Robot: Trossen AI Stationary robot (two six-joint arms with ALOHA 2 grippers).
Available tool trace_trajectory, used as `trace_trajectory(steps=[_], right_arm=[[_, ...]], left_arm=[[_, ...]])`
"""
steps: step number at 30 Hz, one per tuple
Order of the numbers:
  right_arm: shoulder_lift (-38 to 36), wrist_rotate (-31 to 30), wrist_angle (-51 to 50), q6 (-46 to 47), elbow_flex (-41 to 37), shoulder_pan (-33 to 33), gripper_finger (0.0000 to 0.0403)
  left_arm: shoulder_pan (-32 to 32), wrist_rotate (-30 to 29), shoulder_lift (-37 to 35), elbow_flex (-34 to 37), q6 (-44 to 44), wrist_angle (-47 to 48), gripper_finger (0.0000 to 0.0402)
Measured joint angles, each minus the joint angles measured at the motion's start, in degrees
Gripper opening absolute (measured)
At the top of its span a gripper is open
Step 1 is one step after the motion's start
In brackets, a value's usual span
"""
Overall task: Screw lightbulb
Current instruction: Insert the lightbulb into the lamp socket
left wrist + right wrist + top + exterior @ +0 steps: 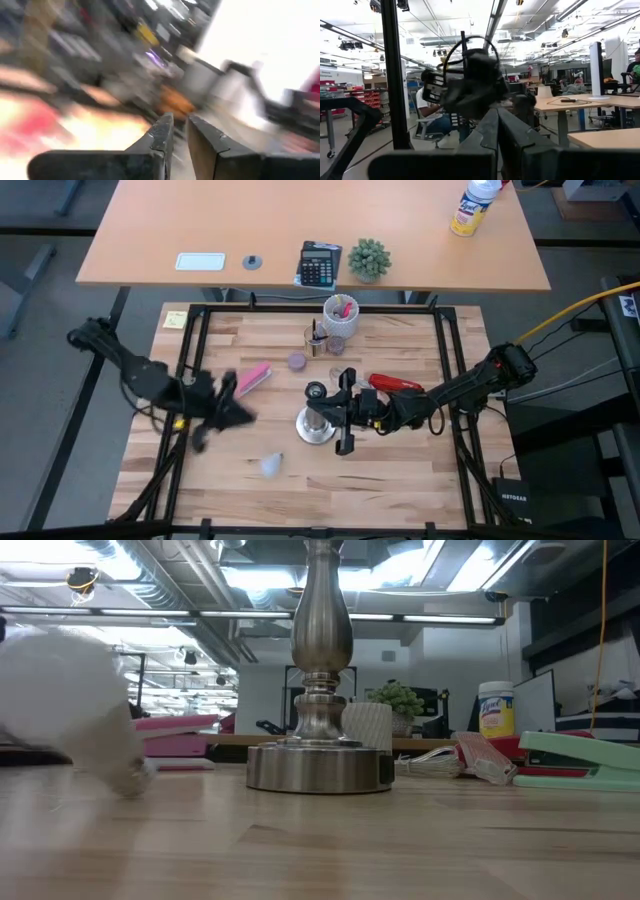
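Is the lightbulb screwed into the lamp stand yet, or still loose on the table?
Loose. The lightbulb lies on the table, apart from the metal stand.

The left claw (232, 408) hangs on its bent arm with fingers (161, 137) nearly together and empty, while the right claw (340, 412), well apart, is fully closed on its outstretched arm.

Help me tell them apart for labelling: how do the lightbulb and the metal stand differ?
The lightbulb is white, rounded and small; the stand is silvery metal and bigger, with a round base. The lightbulb lies loose near the table's front; the stand stands upright mid-table, by the right gripper. Both rest on the wooden table.
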State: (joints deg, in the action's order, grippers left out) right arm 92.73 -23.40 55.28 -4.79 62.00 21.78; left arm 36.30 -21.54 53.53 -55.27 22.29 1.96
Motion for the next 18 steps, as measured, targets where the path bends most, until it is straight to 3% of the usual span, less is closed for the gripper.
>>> trace_trajectory(steps=[2, 9, 18], right_arm=[[0.0, 0.04, 0.16, 0.0, 0.0, 0.0, 0.001], [0.0, 0.09, 0.29, 0.01, 0.0, 0.0, 0.001], [0.0, 1.57, 0.71, 0.01, 0.0, 0.0, 0.001]], left_arm=[[4.28, 4.44, 0.34, -0.01, 8.68, 3.22, 0.0045], [14.7, 4.79, 9.93, 0.52, 25.48, 2.99, 0.0045], [17.22, 4.81, 26.24, 0.55, 46.93, 3.79, 0.0045]])
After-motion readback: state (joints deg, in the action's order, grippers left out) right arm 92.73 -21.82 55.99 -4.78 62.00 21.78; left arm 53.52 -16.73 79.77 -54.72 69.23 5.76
